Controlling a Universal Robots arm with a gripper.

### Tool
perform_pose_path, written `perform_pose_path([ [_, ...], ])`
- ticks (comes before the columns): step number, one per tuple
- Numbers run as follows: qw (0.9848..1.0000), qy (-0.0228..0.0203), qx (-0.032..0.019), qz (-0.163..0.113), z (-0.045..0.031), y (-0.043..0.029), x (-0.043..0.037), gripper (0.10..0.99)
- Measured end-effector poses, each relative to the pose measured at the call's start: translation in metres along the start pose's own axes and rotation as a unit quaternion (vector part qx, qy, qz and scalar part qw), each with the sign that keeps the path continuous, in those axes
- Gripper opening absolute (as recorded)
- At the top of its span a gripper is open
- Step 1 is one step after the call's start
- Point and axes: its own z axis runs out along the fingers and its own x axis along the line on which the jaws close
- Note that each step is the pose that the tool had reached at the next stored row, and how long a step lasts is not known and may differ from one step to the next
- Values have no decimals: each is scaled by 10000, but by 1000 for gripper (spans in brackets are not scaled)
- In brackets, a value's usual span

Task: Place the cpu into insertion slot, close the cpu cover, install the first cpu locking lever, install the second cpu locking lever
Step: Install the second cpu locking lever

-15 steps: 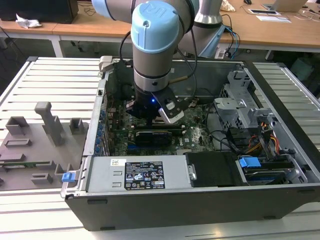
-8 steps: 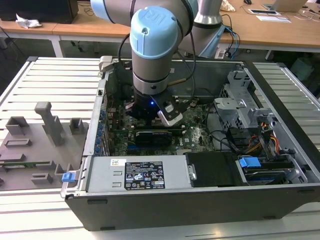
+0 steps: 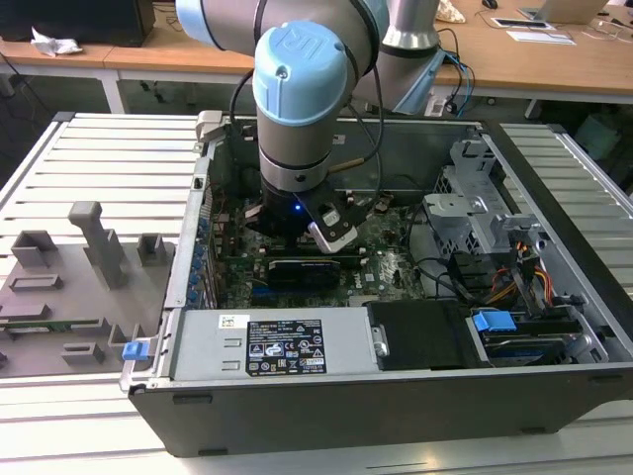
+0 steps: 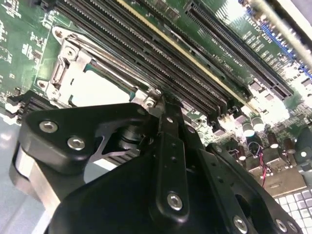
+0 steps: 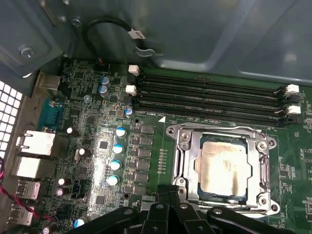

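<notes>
The cpu point(image 5: 225, 165) lies flat in the insertion slot point(image 5: 178, 132), its pale metal top showing through the cutout. The silver cpu cover point(image 5: 191, 158) lies down over its edges. In the second wrist view the cpu point(image 4: 97, 90) and cpu cover point(image 4: 66, 68) sit just beyond my fingertips. A thin metal lever point(image 4: 105, 57) runs along the frame's side nearest the memory slots. My gripper point(image 5: 170, 191) is shut, its black fingers point(image 4: 168, 126) meeting at the edge of the socket frame by a corner screw. I see nothing held between them. In the exterior view the arm point(image 3: 297, 99) reaches down into the open computer case point(image 3: 326, 396).
Long black memory slots point(image 5: 209, 97) run beside the socket. Blue-topped capacitors point(image 5: 116, 148) and rear ports point(image 5: 34, 144) stand on its other side. A black cable point(image 5: 105, 24) loops by the case wall. A power supply point(image 3: 287, 346) and drive cage point(image 3: 475, 218) crowd the case. Grey fixtures point(image 3: 89, 247) stand on the table.
</notes>
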Motion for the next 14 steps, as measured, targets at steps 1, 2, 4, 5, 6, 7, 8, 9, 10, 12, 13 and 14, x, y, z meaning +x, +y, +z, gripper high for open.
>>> perform_pose_path([
  [1,10000,-2,-4,0,-29,9,-1,110],
  [2,10000,-1,-2,0,-68,19,-2,110],
  [4,10000,-1,-1,1,-119,32,-4,110],
  [5,10000,-1,-1,0,-163,45,-6,110],
  [6,10000,-1,-1,0,-186,51,-6,110],
  [7,10000,-1,-1,0,-195,53,-7,110],
  [8,10000,-1,-1,0,-205,56,-7,110],
  [9,10000,0,-1,0,-219,60,-8,110],
  [10,10000,-1,-1,0,-235,64,-8,110],
  [12,10000,-1,-1,0,-257,70,-9,110],
  [13,10000,-1,-1,0,-274,74,-10,110],
  [14,10000,-1,-1,0,-281,76,-10,110],
])
